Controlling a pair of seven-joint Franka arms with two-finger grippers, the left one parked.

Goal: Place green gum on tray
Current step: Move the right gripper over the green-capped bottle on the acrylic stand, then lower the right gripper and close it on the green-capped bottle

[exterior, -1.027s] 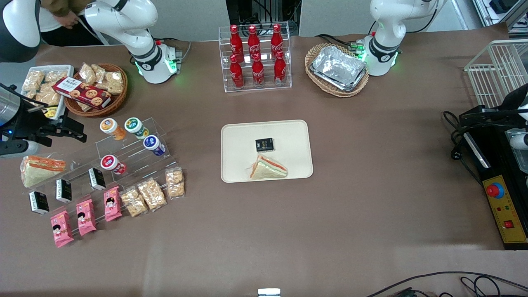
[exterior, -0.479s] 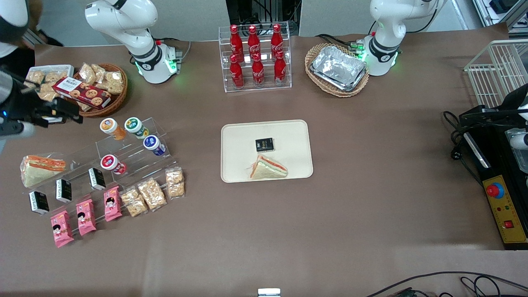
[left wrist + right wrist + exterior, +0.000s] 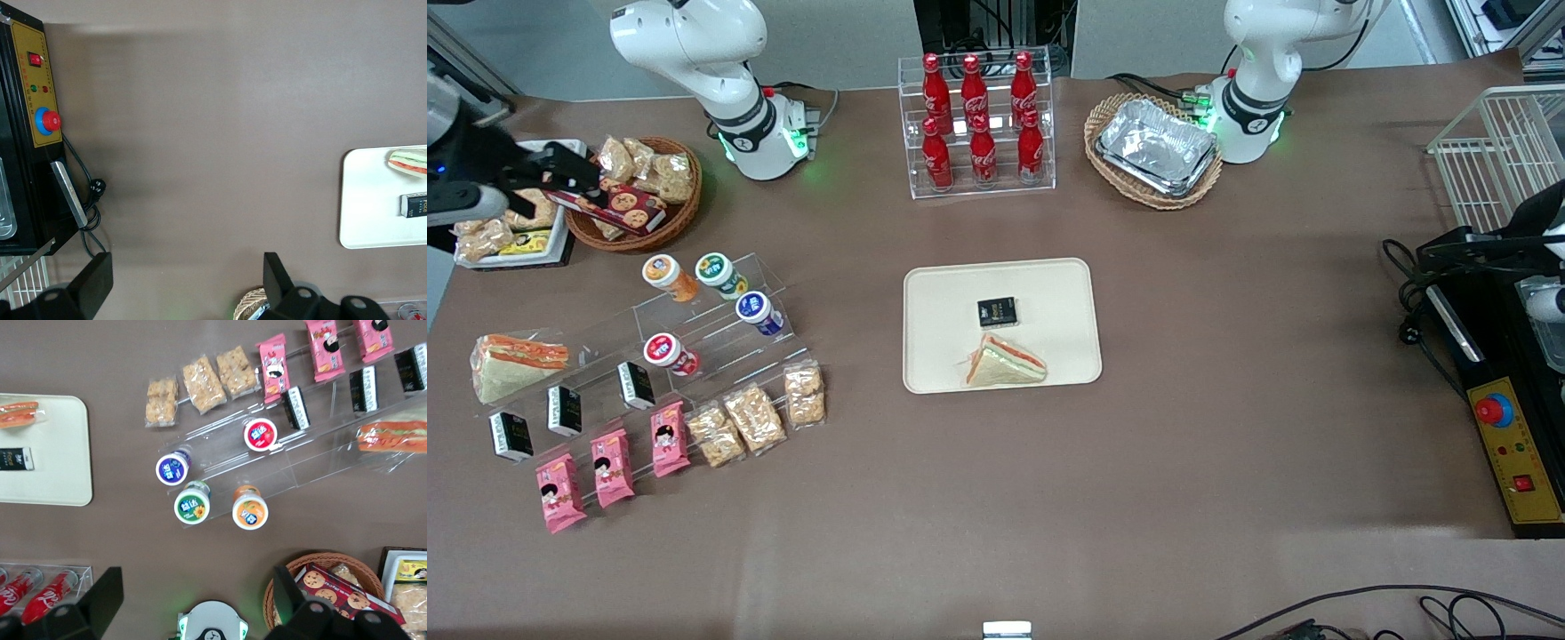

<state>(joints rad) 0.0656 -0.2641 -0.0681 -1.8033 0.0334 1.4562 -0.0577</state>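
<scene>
Tool (image 3: 574,169) of the working arm hangs high over the wicker snack basket (image 3: 636,197), with its fingers spread wide and nothing in them.

The green gum (image 3: 719,273) stands on the top step of the clear plastic rack (image 3: 694,329), between the orange-lidded bottle (image 3: 667,276) and the blue-lidded bottle (image 3: 758,312). It is well apart from the tray (image 3: 1049,293), which lies in the middle of the table (image 3: 1227,400). A sandwich (image 3: 1005,363) and a small black packet (image 3: 997,311) lie on the tray.

The pincer (image 3: 574,169) hides part of the cookie box (image 3: 609,203); the wire basket (image 3: 1494,151) is cut off.
</scene>
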